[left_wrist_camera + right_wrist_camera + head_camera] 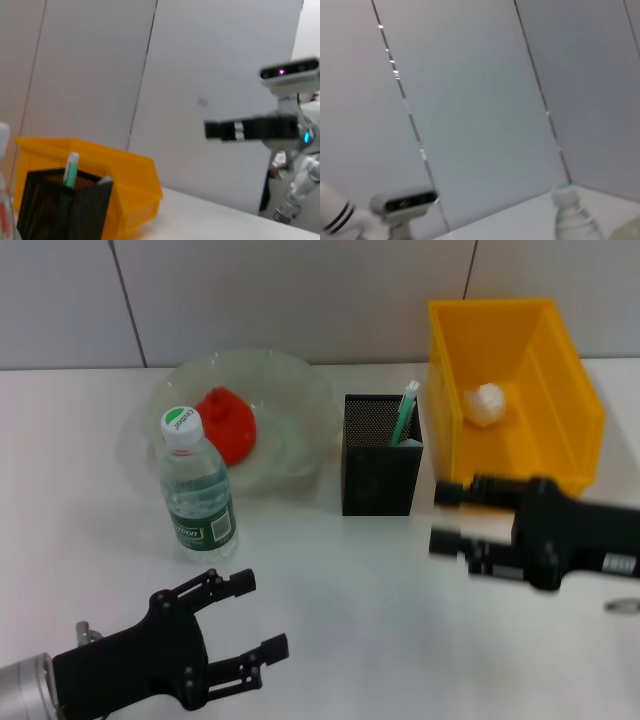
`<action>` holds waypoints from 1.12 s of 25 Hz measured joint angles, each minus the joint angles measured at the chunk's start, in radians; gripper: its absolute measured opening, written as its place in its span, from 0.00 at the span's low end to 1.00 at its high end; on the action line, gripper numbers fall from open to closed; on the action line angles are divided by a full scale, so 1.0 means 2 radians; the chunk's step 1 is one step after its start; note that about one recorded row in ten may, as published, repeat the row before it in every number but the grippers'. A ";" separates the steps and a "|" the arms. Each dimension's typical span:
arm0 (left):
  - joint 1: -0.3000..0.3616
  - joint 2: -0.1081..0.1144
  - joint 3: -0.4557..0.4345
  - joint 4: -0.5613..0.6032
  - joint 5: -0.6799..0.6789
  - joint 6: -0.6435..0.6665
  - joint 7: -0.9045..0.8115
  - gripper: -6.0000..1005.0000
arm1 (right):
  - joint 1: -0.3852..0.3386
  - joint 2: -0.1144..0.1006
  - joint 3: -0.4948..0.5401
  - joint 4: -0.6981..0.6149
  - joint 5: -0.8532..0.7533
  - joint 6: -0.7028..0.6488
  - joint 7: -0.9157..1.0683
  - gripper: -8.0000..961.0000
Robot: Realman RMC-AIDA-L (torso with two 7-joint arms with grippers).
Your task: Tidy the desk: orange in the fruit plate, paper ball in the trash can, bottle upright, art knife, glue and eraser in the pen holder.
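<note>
The orange [228,425] lies in the glass fruit plate [290,390]. In front of the plate the bottle [198,490] stands upright. The paper ball [487,403] rests inside the yellow trash can [560,370]. A green stick [405,415] and a grey tip [105,181] poke out of the black mesh pen holder [380,465]; I cannot tell which is the art knife or the glue. The eraser is hidden. My left gripper [262,615] hovers open and empty near the front edge. My right gripper [447,517] is open and empty, right of the pen holder.
The white table [340,580] runs back to a grey panelled wall. A small grey part of the robot's right arm shows at the head view's right edge. The robot's right wrist camera [290,72] shows in the left wrist view.
</note>
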 joint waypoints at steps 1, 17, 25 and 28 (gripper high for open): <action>-0.004 0.007 0.000 0.000 0.012 0.000 -0.013 0.84 | -0.001 -0.003 -0.001 0.038 -0.016 -0.004 -0.036 0.66; -0.026 0.039 -0.004 0.003 0.075 0.015 -0.071 0.84 | -0.008 0.015 0.001 0.092 -0.085 0.018 -0.124 0.66; -0.026 0.041 -0.004 0.001 0.076 0.015 -0.070 0.84 | -0.008 0.016 0.002 0.093 -0.083 0.023 -0.126 0.66; -0.027 0.040 -0.004 0.001 0.076 0.015 -0.070 0.84 | -0.008 0.016 0.002 0.094 -0.083 0.023 -0.127 0.66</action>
